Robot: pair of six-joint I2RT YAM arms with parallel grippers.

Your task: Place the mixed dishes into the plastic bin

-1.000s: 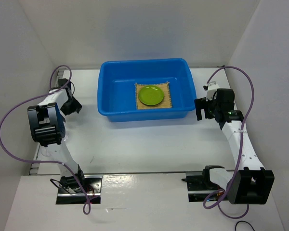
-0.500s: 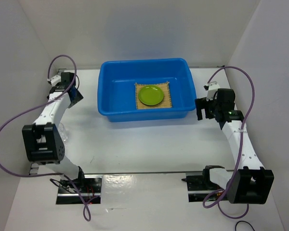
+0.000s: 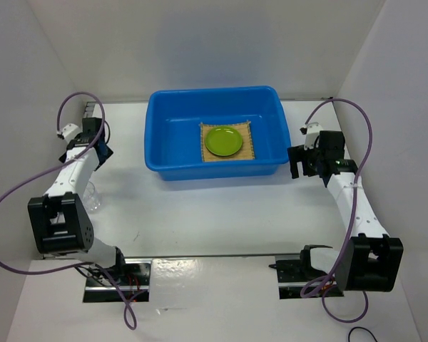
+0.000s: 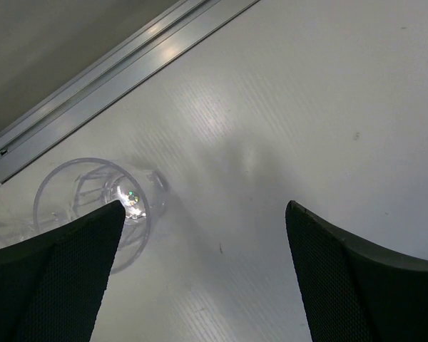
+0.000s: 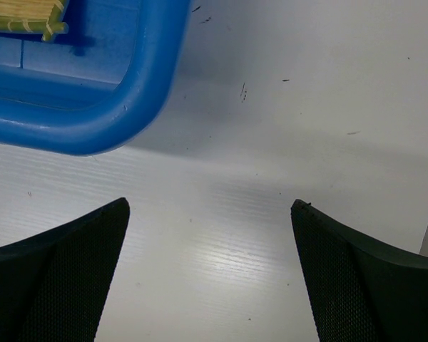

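- Top external view: the bin (image 3: 154,146) sits at the 12 o'clock end of the table (image 3: 214,214).
- The mat (image 3: 250,151) lies flat on the bin's floor, toward its 3 o'clock side, and the plate (image 3: 224,141) rests on the mat's middle.
- A glass (image 3: 90,195) stands on the table outside the bin, far out at 9 o'clock, close beside the left arm.
- The left gripper (image 3: 102,146) hangs at 10 o'clock, well apart from the bin, with its jaws spread wide and nothing between them.
- In the left wrist view the glass (image 4: 93,196) shows at 8 o'clock, partly behind one of the fingers (image 4: 57,278).
- The right gripper (image 3: 297,162) is at 3 o'clock, just beside the bin's right wall, jaws wide apart and empty.
- The right wrist view shows the bin's corner (image 5: 128,100) at 10 o'clock.
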